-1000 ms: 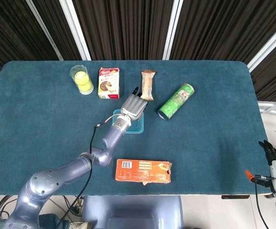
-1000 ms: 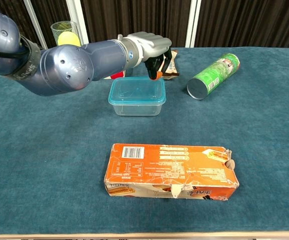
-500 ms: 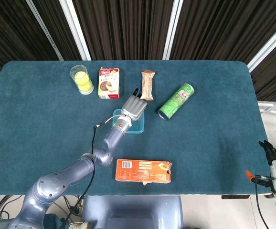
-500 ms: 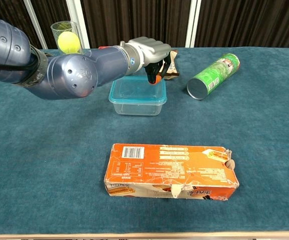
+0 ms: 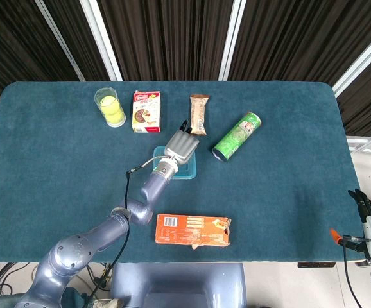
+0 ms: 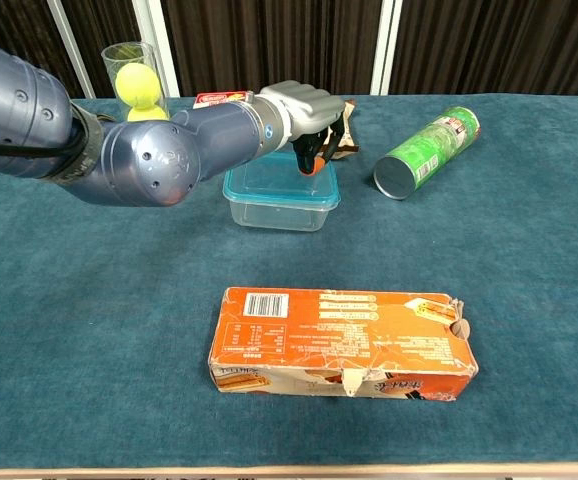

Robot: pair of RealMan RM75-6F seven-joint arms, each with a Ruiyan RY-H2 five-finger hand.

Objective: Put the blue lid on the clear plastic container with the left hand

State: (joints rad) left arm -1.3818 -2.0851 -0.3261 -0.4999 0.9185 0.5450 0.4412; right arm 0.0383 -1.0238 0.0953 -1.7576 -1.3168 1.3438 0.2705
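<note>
1. Visibility first: the left hand [image 6: 299, 108] sits right over the back edge of the clear plastic container [image 6: 280, 196], fingers curled down onto it, so I can't tell whether it's gripping anything or just pressing. In the head view the hand covers most of the container.
2. Blue lid [image 6: 269, 173] looks like it's on top of the container, with its blue rim showing all around in the chest view. Can't tell if it's fully seated, since the far side is hidden under the fingers.
3. Right hand [image 5: 369, 212] is way off at the bottom right corner of the head view, off the teal worktop [image 5: 288, 192], partly cut off. Fingers look straight with nothing in them.
4. Other stuff: a crumpled orange cardboard box [image 6: 341, 343] lies flat near the front edge, and a green cylindrical chip can [image 6: 426, 152] lies on its side to the right of the container.
5. Back row: a clear tube of yellow tennis balls [image 5: 110, 106], a small red and white carton [image 5: 146, 111] and a brown wrapped snack bar [image 5: 199, 113]. The left arm partly blocks the carton and bar in the chest view.
</note>
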